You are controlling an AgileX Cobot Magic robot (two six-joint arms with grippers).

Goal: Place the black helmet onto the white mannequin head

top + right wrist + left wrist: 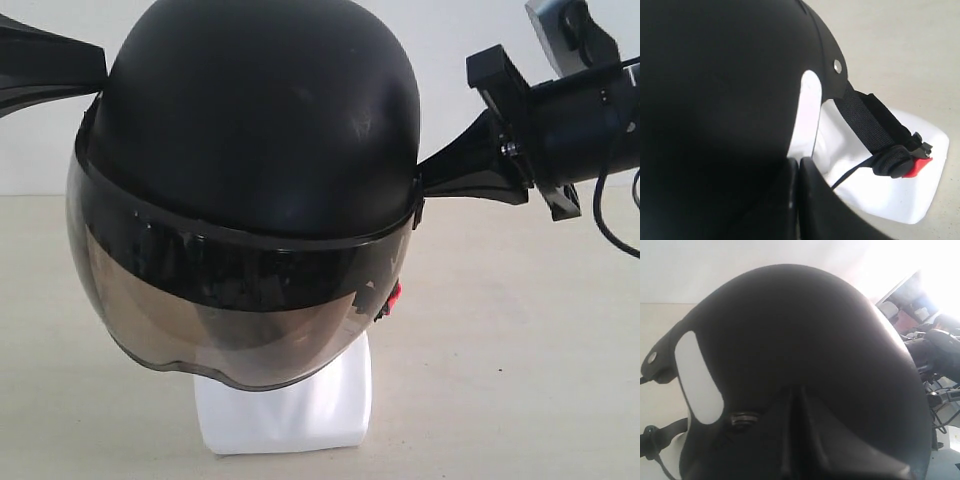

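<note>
The black helmet sits over the white mannequin head, whose face is hidden behind the smoky visor. Only the head's blocky base shows below. My left gripper touches the helmet's upper left side, its fingers together. My right gripper touches the right side by the visor hinge, also shut. The left wrist view shows the helmet filling the frame, with the left gripper tips against the shell. In the right wrist view, the right gripper rests at the helmet edge, with the chin strap hanging over the white base.
A beige tabletop surrounds the base and a white wall stands behind. A black cable loops under my right arm. The strap's red buckle tab dangles beside the neck.
</note>
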